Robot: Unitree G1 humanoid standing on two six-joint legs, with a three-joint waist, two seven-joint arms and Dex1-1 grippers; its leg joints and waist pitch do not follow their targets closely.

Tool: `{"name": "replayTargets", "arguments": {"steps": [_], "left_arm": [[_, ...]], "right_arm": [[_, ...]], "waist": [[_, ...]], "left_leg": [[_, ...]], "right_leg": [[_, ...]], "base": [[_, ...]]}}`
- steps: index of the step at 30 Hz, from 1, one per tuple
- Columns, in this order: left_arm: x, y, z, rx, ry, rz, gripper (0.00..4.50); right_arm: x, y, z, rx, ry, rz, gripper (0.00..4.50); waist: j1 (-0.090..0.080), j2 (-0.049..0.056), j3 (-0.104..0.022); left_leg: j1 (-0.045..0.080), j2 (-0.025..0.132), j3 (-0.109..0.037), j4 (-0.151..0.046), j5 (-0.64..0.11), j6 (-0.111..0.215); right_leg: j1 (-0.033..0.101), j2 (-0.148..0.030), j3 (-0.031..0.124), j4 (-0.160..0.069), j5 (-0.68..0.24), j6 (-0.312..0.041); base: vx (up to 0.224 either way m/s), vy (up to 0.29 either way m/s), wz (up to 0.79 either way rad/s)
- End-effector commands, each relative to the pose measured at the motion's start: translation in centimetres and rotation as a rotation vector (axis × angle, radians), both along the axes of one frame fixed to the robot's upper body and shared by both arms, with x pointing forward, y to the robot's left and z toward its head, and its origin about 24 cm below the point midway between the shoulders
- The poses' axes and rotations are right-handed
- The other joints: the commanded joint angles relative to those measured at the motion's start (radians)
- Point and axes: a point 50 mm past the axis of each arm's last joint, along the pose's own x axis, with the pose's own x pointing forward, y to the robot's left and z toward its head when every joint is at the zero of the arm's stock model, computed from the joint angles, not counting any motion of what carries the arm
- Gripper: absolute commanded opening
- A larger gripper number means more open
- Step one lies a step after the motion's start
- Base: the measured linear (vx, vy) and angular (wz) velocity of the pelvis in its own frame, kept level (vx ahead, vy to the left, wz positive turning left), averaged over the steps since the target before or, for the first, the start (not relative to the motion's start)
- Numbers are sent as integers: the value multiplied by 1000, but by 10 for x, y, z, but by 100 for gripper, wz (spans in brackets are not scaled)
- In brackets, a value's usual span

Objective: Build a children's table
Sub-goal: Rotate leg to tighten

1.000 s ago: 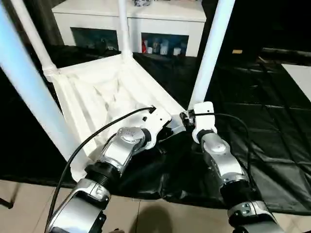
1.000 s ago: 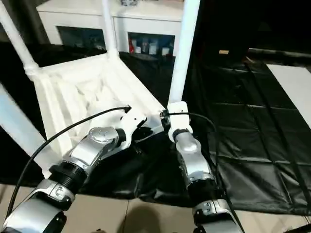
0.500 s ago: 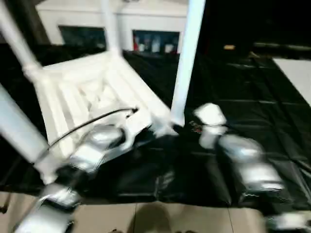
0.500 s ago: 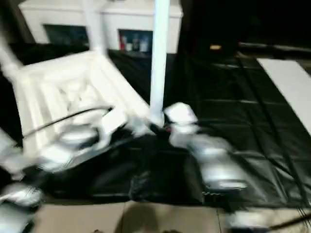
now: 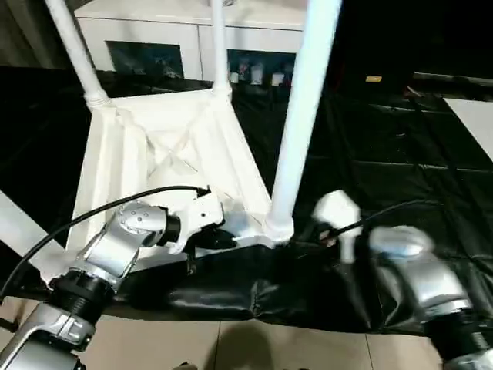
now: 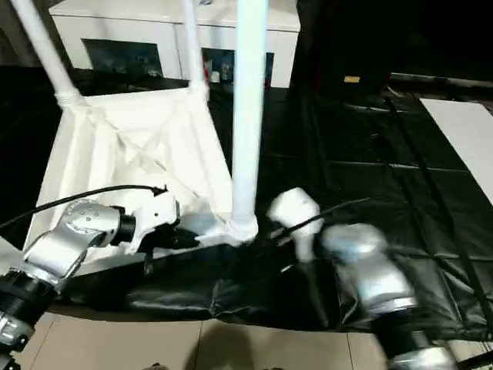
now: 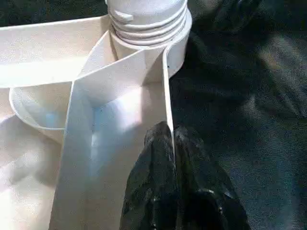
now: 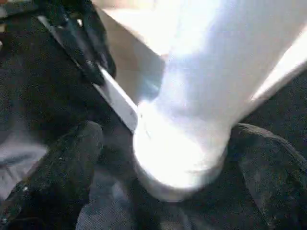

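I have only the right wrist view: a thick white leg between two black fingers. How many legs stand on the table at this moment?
Observer: Four legs point up. The table top lies upside down on a black cover.
Operator: A dark thing is at the rim. Is it the left hand?
Observer: Yes. The left hand is shut on the thin rim, beside the socket of the near leg.
Operator: What is behind the table?
Observer: A white cabinet with glass doors.
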Motion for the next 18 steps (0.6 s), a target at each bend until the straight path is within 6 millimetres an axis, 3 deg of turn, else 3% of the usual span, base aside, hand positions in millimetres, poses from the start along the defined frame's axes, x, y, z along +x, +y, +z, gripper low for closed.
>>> {"name": "replayTargets", "arguments": {"steps": [1,3,7,8,18], "left_arm": [[-8,-13,-4,5,30,-83,0],[-8,-14,-3,11,34,-93,0],[-9,-13,-2,15,35,-97,0],[-9,-13,-2,16,35,-97,0],[-12,-12,-5,27,49,-100,0]], "right_arm": [[3,5,-1,-41,-11,32,446],[7,6,-1,-45,-14,28,446],[8,5,2,-31,-7,37,446],[8,4,3,-29,-7,39,421],[8,-9,3,-18,15,42,346]], "waist": [[-5,-1,-56],[1,-6,-57],[5,-5,-59],[6,-4,-59],[5,-2,-58]], "left_leg": [[3,50,-11,-79,-159,60],[3,50,-10,-78,-162,54],[1,49,-10,-76,-131,64],[1,49,-10,-76,-129,67],[1,49,-10,-75,-145,65]], "right_leg": [[50,-61,42,-61,-135,-259],[51,-64,44,-62,-152,-252],[53,-63,44,-56,-108,-249],[53,-63,44,-56,-102,-251],[54,-63,43,-60,-142,-248]], "base": [[0,0,0],[0,0,0],[0,0,0],[0,0,0],[0,0,0]]}}
